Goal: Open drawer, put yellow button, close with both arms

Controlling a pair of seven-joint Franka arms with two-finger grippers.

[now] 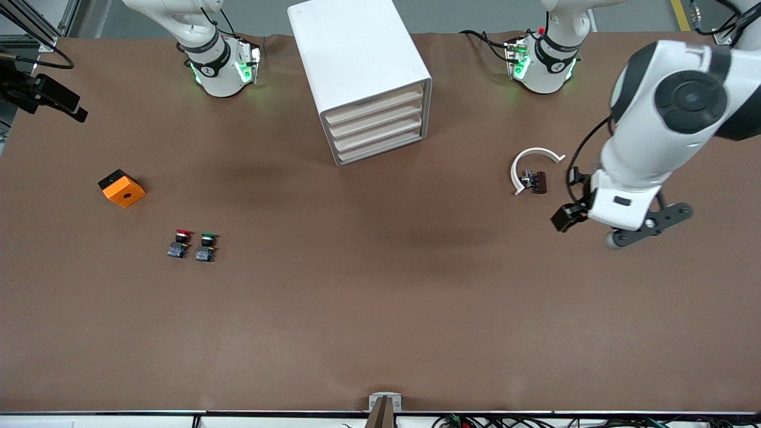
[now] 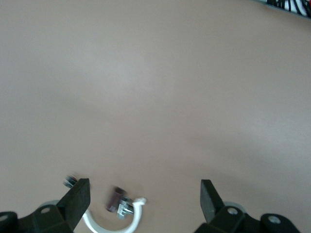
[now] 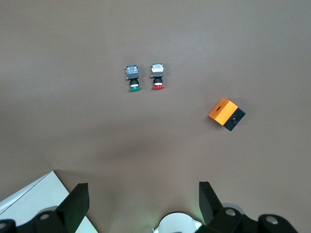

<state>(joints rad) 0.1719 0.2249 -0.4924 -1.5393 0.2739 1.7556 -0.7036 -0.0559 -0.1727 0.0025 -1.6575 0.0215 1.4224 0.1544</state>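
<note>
The white cabinet (image 1: 357, 53) stands at the table's back middle. Its highest drawer (image 1: 376, 102) is shut, like the three below it. No yellow button shows in any view. My left gripper (image 1: 651, 224) hangs open and empty over the table toward the left arm's end, beside a white C-shaped ring (image 1: 523, 163). In the left wrist view the left gripper (image 2: 144, 191) is wide open above the ring (image 2: 104, 224). My right gripper (image 3: 144, 204) is open and empty, high over its own base, and is at the left edge of the front view.
A red-capped button (image 1: 180, 242) and a green-capped button (image 1: 206, 246) stand side by side toward the right arm's end, also in the right wrist view (image 3: 157, 76) (image 3: 132, 77). An orange and black box (image 1: 121, 188) (image 3: 226, 114) lies near them. A small dark part (image 1: 538, 181) sits in the ring.
</note>
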